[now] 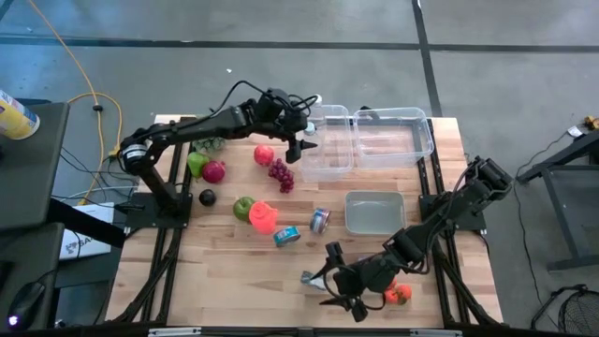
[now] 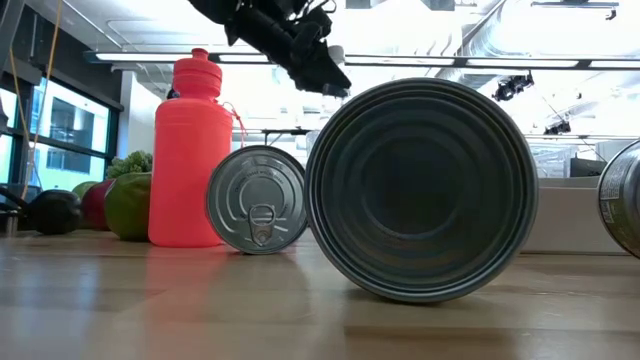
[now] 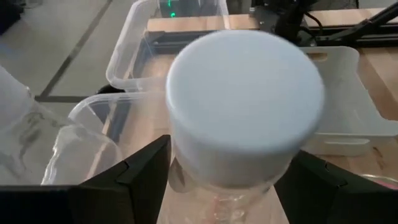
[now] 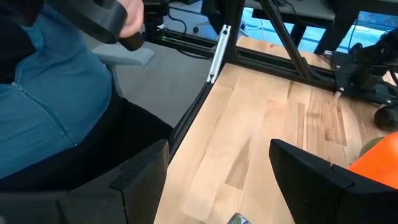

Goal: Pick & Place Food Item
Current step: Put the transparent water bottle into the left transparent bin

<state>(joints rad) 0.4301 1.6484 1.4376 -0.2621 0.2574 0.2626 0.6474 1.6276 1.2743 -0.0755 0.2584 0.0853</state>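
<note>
From above, we see the left gripper [image 1: 301, 140] at the edge of a clear bin [image 1: 329, 140]. In its wrist view, its 2 fingers [image 3: 144, 180] grip a white-capped jar [image 3: 245, 106]. The right gripper [image 4: 217, 180] stands open over a small silvery object on the table [image 4: 261, 149], a person [image 4: 56, 93] beyond.

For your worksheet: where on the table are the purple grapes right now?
In the high view, the grapes lie left of centre, just below the red apple, near the clear tub.

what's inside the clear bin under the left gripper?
The left gripper holds a white-capped jar over the left clear bin. The visible bin floor looks bare; the jar hides the part beneath it.
</note>
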